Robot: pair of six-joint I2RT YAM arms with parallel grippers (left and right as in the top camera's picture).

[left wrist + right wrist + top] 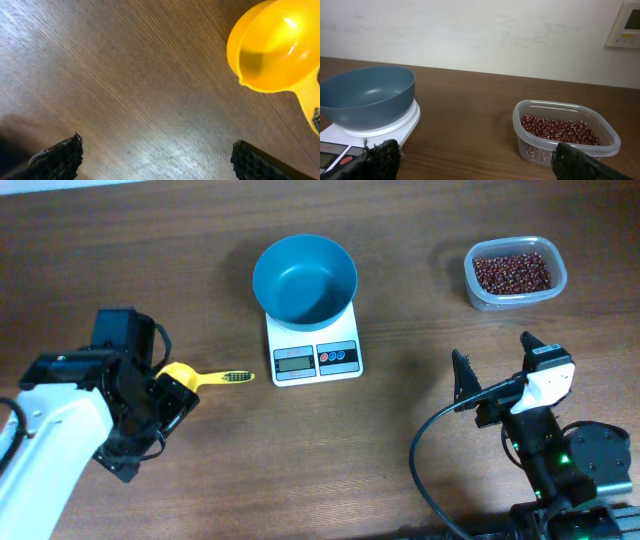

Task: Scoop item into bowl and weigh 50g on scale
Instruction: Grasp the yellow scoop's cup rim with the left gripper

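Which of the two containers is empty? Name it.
The teal-blue bowl sitting on the white scale is empty. The other container, the clear tub at the far right of the table, holds the red-brown beans.

Lower left of the overhead view: left arm (45, 420), a smooth white shell ending in boxy black wrist parts. Lower right: right arm (540, 442), black, with a white housing (548, 380) near the wrist, a thin black cable (416, 457) looping off it and a small green light (563, 459). At the bottom corners of the wrist views: black left fingers (57, 156) and right fingers (380, 158), knobbly-textured.
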